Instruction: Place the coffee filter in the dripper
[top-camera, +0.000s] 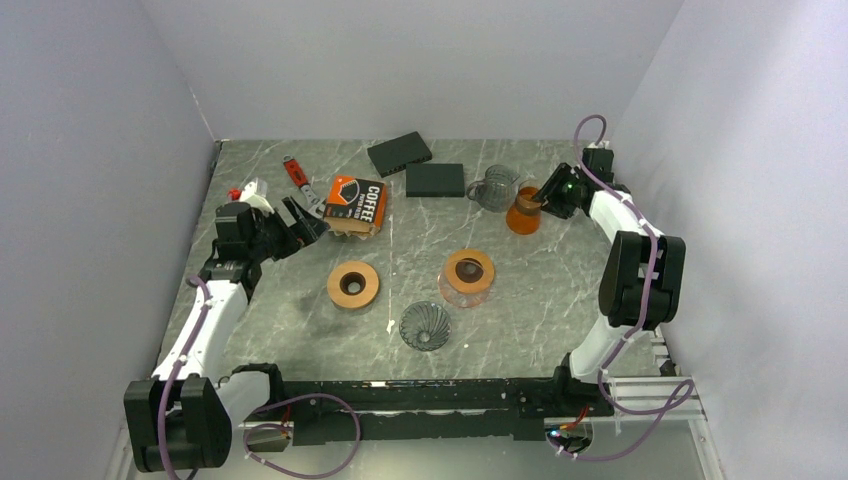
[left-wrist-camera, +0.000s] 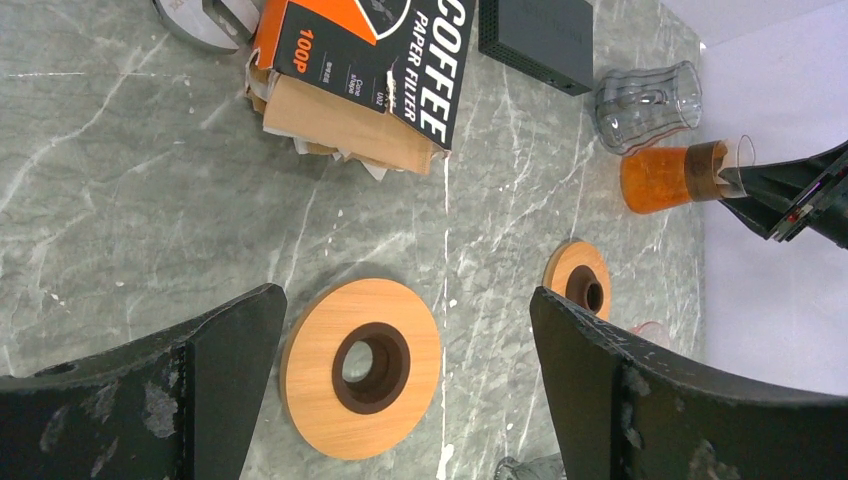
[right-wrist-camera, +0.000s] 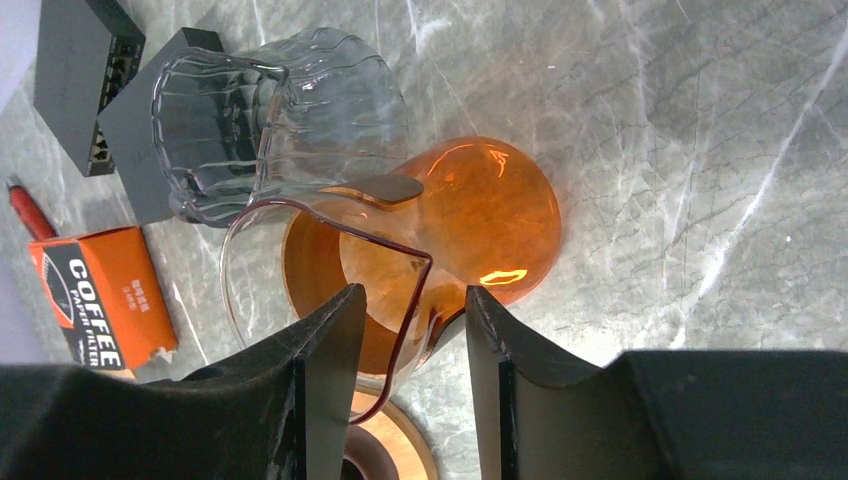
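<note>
On the marble table (top-camera: 560, 300) two wooden rings (top-camera: 353, 285) are seen. The left gripper (left-wrist-camera: 408, 300) is spread wide. The right gripper (right-wrist-camera: 415, 300) is set astride one carafe (right-wrist-camera: 480, 220) rim, grip unclear.

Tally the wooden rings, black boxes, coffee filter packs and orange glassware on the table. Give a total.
Wooden rings: 2
Black boxes: 2
Coffee filter pack: 1
Orange glass vessel: 1
Total: 6
</note>
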